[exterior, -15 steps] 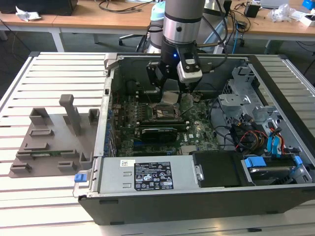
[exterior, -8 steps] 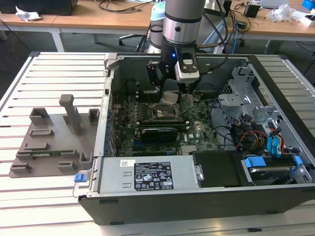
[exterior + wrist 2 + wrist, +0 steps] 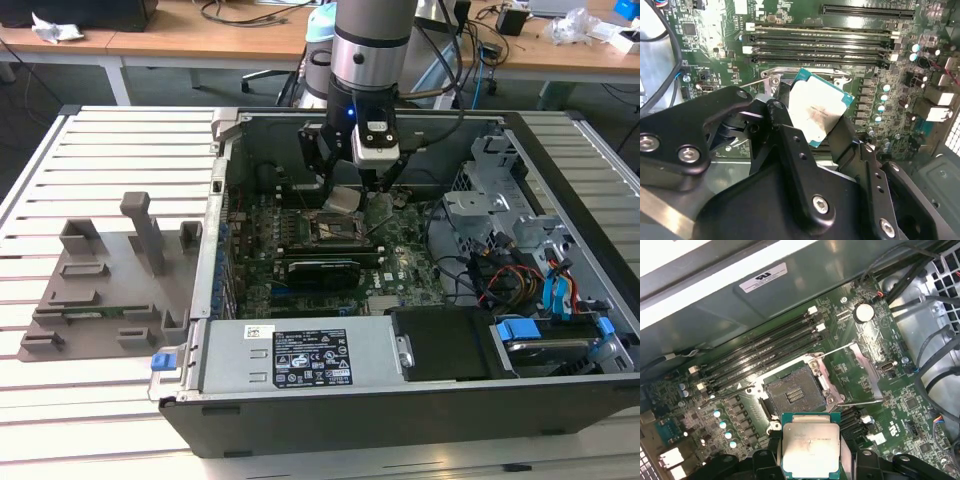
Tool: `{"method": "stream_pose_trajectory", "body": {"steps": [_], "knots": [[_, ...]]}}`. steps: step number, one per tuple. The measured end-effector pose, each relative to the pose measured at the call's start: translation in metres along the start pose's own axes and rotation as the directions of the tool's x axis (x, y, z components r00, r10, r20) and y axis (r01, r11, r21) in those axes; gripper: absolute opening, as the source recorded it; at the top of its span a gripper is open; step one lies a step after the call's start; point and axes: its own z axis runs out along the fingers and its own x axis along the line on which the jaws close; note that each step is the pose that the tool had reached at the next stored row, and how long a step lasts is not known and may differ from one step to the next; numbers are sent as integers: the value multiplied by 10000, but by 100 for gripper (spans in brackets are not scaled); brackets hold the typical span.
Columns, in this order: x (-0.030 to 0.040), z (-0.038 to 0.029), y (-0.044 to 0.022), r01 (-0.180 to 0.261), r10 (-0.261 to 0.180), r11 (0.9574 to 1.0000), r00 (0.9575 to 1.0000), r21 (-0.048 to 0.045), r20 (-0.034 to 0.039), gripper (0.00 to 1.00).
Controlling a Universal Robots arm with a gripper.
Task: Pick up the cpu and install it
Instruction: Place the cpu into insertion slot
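Two hazards stand out to me, the bigger one first. The arm reaches deep into the open computer case (image 3: 330, 410) lying on the slatted worktop (image 3: 100, 150), so a sideways swing could catch a case wall or the loose cables (image 3: 500, 275) beside the motherboard (image 3: 400, 260). The smaller hazard is the finer one. The tool (image 3: 812, 120) is clamped on the cpu (image 3: 817, 112) by two opposite edges and holds it in the air above the socket (image 3: 795, 392), not touching it. In the first wrist view the chip's sides look turned against the socket's sides, and in the exterior view it looks tilted. Lowered like that, I judge it could land crooked and bend the contacts. With so narrow a grip, a knock might also shift it or let it drop onto the board.

As for what holds what, the case carries the motherboard, the white-labelled power supply (image 3: 300, 355) along its near wall, and a drive bay (image 3: 545, 350) with blue tabs toward the exterior view's right. A grey moulded holder (image 3: 110, 280) sits on the worktop outside the case, and I can't tell what is in its slots. At least one memory slot looks filled. The socket is uncovered, its load plate (image 3: 862, 372) swung aside, and nothing is seated in it.
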Motion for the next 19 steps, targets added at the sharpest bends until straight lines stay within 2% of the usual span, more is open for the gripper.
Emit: {"method": "stream_pose_trajectory", "body": {"steps": [5,12,19], "knots": [[0,2,0,-475,475,9989,9989,3,-24,55],[0,5,0,-1003,1003,9950,9949,6,-50,55],[0,9,0,-1716,1716,9852,9851,16,-84,55]]}}
